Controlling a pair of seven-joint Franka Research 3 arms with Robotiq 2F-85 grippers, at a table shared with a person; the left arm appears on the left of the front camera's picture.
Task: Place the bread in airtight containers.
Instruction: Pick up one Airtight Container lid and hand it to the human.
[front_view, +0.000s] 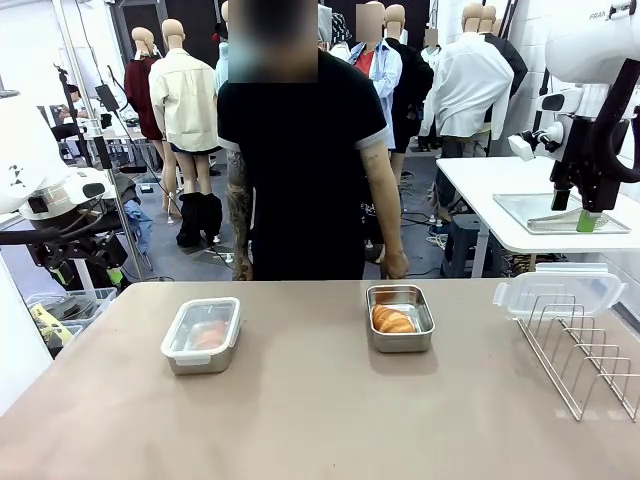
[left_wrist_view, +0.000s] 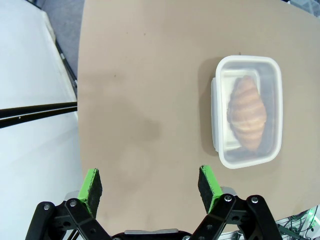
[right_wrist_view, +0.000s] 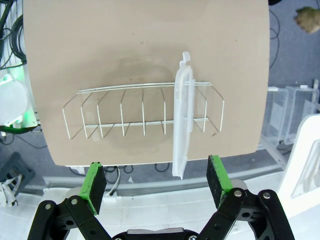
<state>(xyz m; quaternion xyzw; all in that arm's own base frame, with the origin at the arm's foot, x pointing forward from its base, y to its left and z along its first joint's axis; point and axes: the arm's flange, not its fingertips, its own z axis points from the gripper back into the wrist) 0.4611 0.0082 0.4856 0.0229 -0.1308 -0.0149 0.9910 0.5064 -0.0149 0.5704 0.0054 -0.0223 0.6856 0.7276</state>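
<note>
One croissant (front_view: 392, 320) lies in an open steel container (front_view: 400, 338) right of the table's middle. The other croissant (left_wrist_view: 246, 112) sits in a second container (front_view: 200, 335) left of middle, under a clear white-rimmed lid (left_wrist_view: 247, 65). A spare clear lid (front_view: 555, 290) stands on edge in a wire rack (front_view: 585, 350) at the right. My left gripper (left_wrist_view: 150, 184) hangs open high above the table's left edge, with the lidded container (left_wrist_view: 220, 150) ahead to its right. My right gripper (right_wrist_view: 155, 177) is open, high above the rack (right_wrist_view: 120, 117) and its lid (right_wrist_view: 182, 120); it hangs at the upper right (front_view: 578, 215).
A person in a black shirt (front_view: 300, 150) stands at the far side, arms down. The brown tabletop (front_view: 300, 420) is bare in front of both containers. Another white table (front_view: 520, 190) stands beyond on the right.
</note>
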